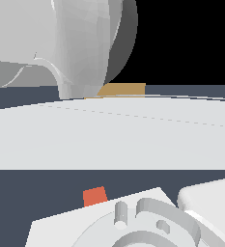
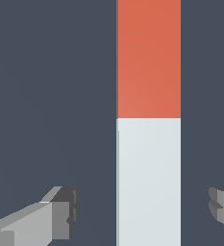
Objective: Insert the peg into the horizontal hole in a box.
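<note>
My own arm [image 1: 70, 43] fills most of the exterior view, a pale bulk in front of everything, with a broad light link crossing the middle of the picture. Behind it, just a strip of the box [image 1: 122, 89] shows, tan, set on the dark floor [image 2: 51, 96] beyond the arm; its face and the hole are hidden from me here, so I cannot say which way the opening looks. Nearer, a small corner of the peg [image 1: 95, 196] peeks out orange-red beside my wrist, well apart from the box. In the wrist view the peg [image 2: 148, 57] lies flat on the floor as a long bar, one half orange-red and the other half whitish, running straight between my fingers [image 2: 56, 214]. My gripper [image 2: 144, 211] hangs over the whitish half with the fingers spread wide, a clear gap of floor on each side of the bar, touching nothing. So I judge this to be the reach before the grasp: nothing is picked up yet and insertion is far off. Next I need to come down squarely until the pads bracket the bar, then close evenly, so it does not twist in my hold before I carry it to the box.
</note>
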Motion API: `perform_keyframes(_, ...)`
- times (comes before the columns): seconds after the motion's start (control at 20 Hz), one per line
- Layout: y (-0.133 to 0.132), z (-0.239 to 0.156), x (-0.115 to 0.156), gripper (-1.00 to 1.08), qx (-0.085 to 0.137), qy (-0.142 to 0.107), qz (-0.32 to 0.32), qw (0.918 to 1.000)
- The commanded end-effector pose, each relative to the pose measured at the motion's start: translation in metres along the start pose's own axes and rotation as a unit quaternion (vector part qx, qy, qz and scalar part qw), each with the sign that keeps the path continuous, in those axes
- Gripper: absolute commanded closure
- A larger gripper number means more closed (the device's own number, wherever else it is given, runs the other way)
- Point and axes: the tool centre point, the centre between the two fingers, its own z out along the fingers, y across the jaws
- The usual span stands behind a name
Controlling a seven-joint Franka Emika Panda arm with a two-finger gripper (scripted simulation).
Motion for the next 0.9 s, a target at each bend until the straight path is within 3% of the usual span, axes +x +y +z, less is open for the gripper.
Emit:
perform_keyframes(0.0,-0.0003,0.0117,0.0002,-0.92,0.0,0.0,0.0,1.0)
perform_keyframes(0.3,0.0009,0.0178,-0.0007,-0.92,0.0,0.0,0.0,1.0)
perform_keyframes(0.35,0.0009,0.0178,-0.0007,1.08,0.0,0.0,0.0,1.0)
perform_keyframes(0.85,0.001,0.018,-0.0003,1.08,0.0,0.0,-0.001,1.0)
